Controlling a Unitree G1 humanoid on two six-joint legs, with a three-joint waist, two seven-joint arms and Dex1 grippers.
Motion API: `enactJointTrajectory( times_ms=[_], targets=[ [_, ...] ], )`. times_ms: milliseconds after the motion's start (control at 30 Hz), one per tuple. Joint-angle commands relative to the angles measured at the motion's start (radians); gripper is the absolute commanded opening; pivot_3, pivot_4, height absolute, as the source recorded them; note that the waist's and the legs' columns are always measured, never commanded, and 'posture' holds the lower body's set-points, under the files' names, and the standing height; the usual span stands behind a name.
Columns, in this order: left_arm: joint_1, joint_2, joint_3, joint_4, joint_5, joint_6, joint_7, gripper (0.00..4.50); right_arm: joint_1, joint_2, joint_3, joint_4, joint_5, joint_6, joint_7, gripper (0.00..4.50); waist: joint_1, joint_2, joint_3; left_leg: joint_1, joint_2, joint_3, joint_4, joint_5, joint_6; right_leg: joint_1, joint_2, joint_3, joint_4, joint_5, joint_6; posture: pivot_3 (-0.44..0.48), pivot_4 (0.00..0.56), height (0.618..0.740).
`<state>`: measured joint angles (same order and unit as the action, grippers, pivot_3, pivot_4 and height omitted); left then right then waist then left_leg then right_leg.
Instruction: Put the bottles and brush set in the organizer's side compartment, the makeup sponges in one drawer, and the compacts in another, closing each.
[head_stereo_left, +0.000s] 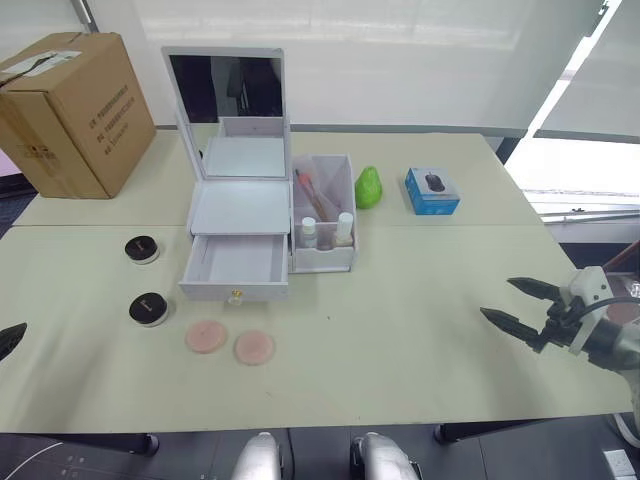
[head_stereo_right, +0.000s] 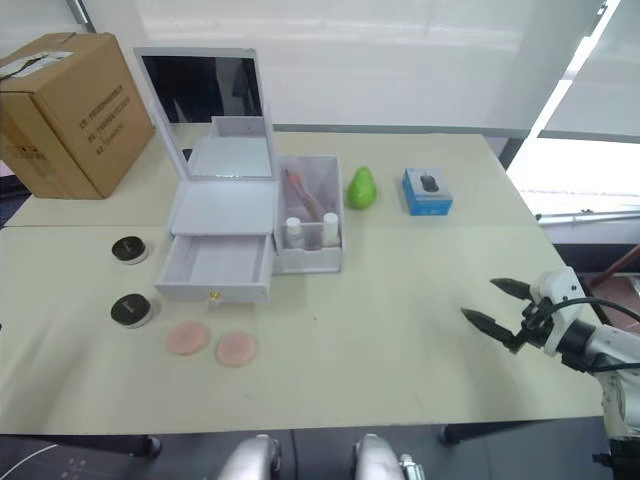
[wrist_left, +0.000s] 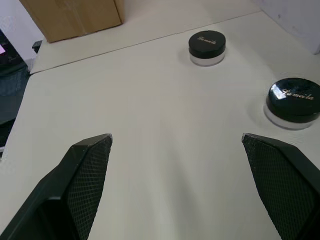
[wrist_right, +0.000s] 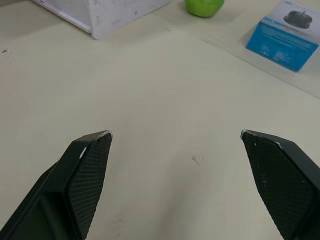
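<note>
With bottles and brushes already in the side bin (head_stereo_left: 322, 205), both hands (wrist_left: 175, 165) (head_stereo_left: 525, 305) hover open and empty; next, lift the pink sponges (head_stereo_left: 230, 342), lower left of frame, into the open drawer (head_stereo_left: 236, 266).

Two compacts (head_stereo_left: 143, 248) (head_stereo_left: 149, 308), two makeup sponges (head_stereo_left: 206, 336) (head_stereo_left: 254, 347), two bottles (head_stereo_left: 309, 232) (head_stereo_left: 344, 228), one organizer (head_stereo_left: 240, 210).

organizer (head_stereo_left: 240, 215) white, gold knob | makeup sponges (head_stereo_left: 229, 342) pink | compacts (wrist_left: 292, 102) black lids, gold script, white rims | brush set (head_stereo_left: 318, 196) pink-orange handles | cardboard box (head_stereo_left: 70, 110) brown | pear-shaped object (head_stereo_left: 369, 187) green | small box (head_stereo_left: 432, 191) blue, black mouse picture | table (head_stereo_left: 420, 300) pale beige | fingers (wrist_left: 85, 170) black, mesh-textured
</note>
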<state>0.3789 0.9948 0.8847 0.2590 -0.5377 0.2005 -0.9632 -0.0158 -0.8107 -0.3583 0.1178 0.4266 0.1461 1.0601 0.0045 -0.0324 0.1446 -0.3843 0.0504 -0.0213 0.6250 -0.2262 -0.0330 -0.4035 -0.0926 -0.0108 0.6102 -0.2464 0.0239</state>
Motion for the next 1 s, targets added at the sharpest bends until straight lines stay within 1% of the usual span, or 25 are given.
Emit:
enactJointTrajectory(
  times_ms=[33,200,333,433,500,533,567,633,700,733,767,800,867,933,1000],
  targets=[
    [-0.019,0.015,0.011,-0.017,0.016,-0.004,-0.017,4.46,-0.009,0.013,-0.015,-0.069,0.026,0.002,-0.019,4.50,-0.001,0.000,0.000,0.000,0.000,0.000,0.000,0.000,0.000,0.000,0.000,0.000,0.000,0.000,0.000,0.000,0.150,0.722],
    [-0.022,-0.016,0.031,-0.101,-0.001,0.042,-0.012,4.46,-0.018,0.037,0.004,-0.129,0.043,0.042,-0.041,4.50,0.002,0.000,0.000,0.000,0.000,0.002,0.000,0.000,0.000,0.000,0.000,0.000,0.000,0.000,0.000,0.000,0.150,0.722],
    [0.021,-0.108,0.050,-0.298,-0.046,0.106,0.021,4.46,-0.062,0.056,0.038,-0.220,0.081,0.106,-0.060,4.50,0.004,0.000,0.000,0.000,0.001,0.005,0.000,0.000,0.000,0.000,-0.002,0.001,0.001,0.000,0.000,0.000,0.150,0.722],
    [0.068,-0.216,0.052,-0.498,-0.097,0.160,0.088,4.46,-0.125,0.081,0.074,-0.301,0.130,0.173,-0.083,4.50,0.005,-0.001,0.000,0.000,0.001,0.005,0.000,0.000,0.000,0.000,-0.002,0.001,0.001,0.000,0.000,0.000,0.150,0.722],
    [0.103,-0.336,0.028,-0.668,-0.148,0.183,0.172,4.46,-0.201,0.107,0.112,-0.358,0.178,0.227,-0.102,4.50,0.005,-0.002,0.000,0.000,0.001,0.005,0.001,0.000,0.000,0.001,-0.001,0.002,0.001,0.000,0.000,0.000,0.150,0.722],
    [0.115,-0.380,0.017,-0.728,-0.165,0.191,0.205,4.46,-0.228,0.116,0.123,-0.374,0.195,0.247,-0.108,4.50,0.004,-0.002,-0.001,0.000,0.001,0.005,0.001,0.000,0.000,0.001,-0.001,0.002,0.001,0.001,0.000,0.000,0.150,0.722],
    [0.133,-0.441,-0.015,-0.799,-0.178,0.194,0.245,4.46,-0.267,0.130,0.142,-0.388,0.210,0.265,-0.112,4.50,0.004,-0.002,-0.001,0.000,0.001,0.005,0.001,0.001,0.001,0.001,-0.001,0.003,0.001,0.001,0.001,0.000,0.150,0.722],
    [0.176,-0.533,-0.091,-0.897,-0.164,0.186,0.287,4.46,-0.324,0.154,0.174,-0.398,0.228,0.287,-0.115,4.50,0.006,-0.003,-0.001,0.000,0.001,0.006,0.002,0.002,0.003,0.002,-0.001,0.003,0.001,0.002,0.001,0.000,0.150,0.722],
    [0.229,-0.641,-0.224,-0.980,-0.116,0.162,0.332,4.46,-0.383,0.187,0.225,-0.404,0.238,0.300,-0.105,4.50,0.008,-0.004,-0.002,0.000,0.001,0.006,0.002,0.004,0.007,0.002,0.000,0.004,0.001,0.002,0.001,0.000,0.150,0.722],
    [0.251,-0.676,-0.284,-1.003,-0.086,0.150,0.345,4.46,-0.403,0.201,0.248,-0.405,0.240,0.304,-0.098,4.50,0.009,-0.004,-0.002,0.000,0.001,0.006,0.002,0.004,0.007,0.002,0.000,0.004,0.000,0.002,0.001,0.000,0.150,0.722],
    [0.275,-0.697,-0.357,-1.021,-0.026,0.123,0.351,4.46,-0.418,0.211,0.265,-0.403,0.238,0.305,-0.091,4.50,0.009,-0.005,-0.002,0.000,0.000,0.006,0.003,0.004,0.007,0.002,0.000,0.005,0.000,0.002,0.001,0.000,0.150,0.722],
    [0.291,-0.712,-0.419,-1.033,0.030,0.103,0.363,4.46,-0.428,0.218,0.278,-0.400,0.236,0.305,-0.085,4.50,0.010,-0.006,-0.002,-0.001,0.000,0.006,0.003,0.004,0.007,0.007,0.000,0.006,0.000,0.002,0.001,0.000,0.150,0.722],
    [0.293,-0.748,-0.520,-1.050,0.093,0.084,0.404,4.46,-0.443,0.228,0.296,-0.393,0.233,0.304,-0.076,4.50,0.014,-0.006,-0.002,-0.002,0.000,0.005,0.003,0.004,0.007,0.002,0.001,0.005,0.000,0.002,0.001,0.000,0.150,0.722],
    [0.290,-0.736,-0.615,-1.033,0.196,0.049,0.421,4.46,-0.449,0.231,0.316,-0.390,0.226,0.301,-0.064,4.50,0.015,-0.006,-0.002,-0.003,-0.001,0.006,0.004,0.004,0.007,0.002,0.000,0.006,0.000,0.002,0.001,0.000,0.150,0.722],
    [0.271,-0.730,-0.678,-1.007,0.249,0.039,0.439,4.46,-0.450,0.236,0.334,-0.391,0.221,0.297,-0.054,4.50,0.013,-0.006,-0.002,-0.004,-0.001,0.006,0.004,0.004,0.007,0.001,0.001,0.007,0.000,0.002,0.001,0.000,0.150,0.722]
  ],
)
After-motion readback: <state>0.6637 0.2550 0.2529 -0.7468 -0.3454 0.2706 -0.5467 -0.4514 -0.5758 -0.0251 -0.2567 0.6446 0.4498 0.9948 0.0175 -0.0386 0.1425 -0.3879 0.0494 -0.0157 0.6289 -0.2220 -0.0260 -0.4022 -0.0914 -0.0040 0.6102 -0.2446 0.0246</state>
